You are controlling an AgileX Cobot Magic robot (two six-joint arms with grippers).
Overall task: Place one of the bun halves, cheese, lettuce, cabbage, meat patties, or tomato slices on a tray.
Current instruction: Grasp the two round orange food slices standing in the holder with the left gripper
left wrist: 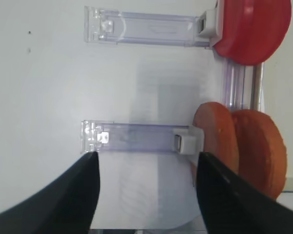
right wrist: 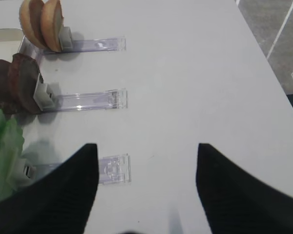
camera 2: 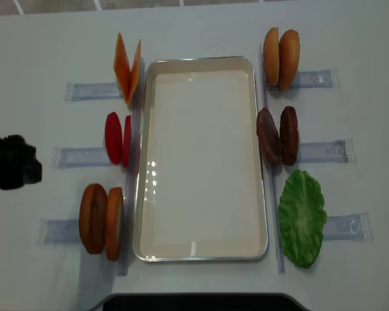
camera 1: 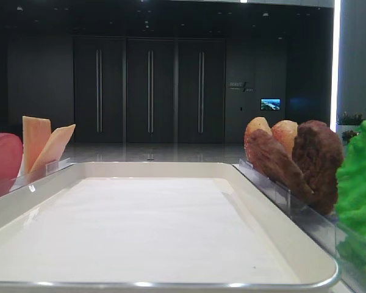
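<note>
The cream-white tray (camera 2: 201, 254) lies mid-table, only its paper liner inside. Left of it stand cheese slices (camera 2: 126, 68), tomato slices (camera 2: 117, 138) and two orange-brown bun halves (camera 2: 100, 220). On its right are paler bun halves (camera 2: 281, 50), meat patties (camera 2: 277, 135) and lettuce (camera 2: 302, 217). Cabbage is out of view. My left gripper (left wrist: 146, 190) hangs open and holds nothing, just outward of the bun halves (left wrist: 244, 146) on their rack. Over bare table beside the lettuce (right wrist: 2, 151), my right gripper (right wrist: 146, 185) is open and holds nothing.
Clear plastic racks (camera 2: 74, 157) hold the food upright on both sides of the tray, their strips reaching toward the table edges. The left arm (camera 2: 10, 170) shows at the left edge. A dark base (camera 2: 194, 302) borders the near edge.
</note>
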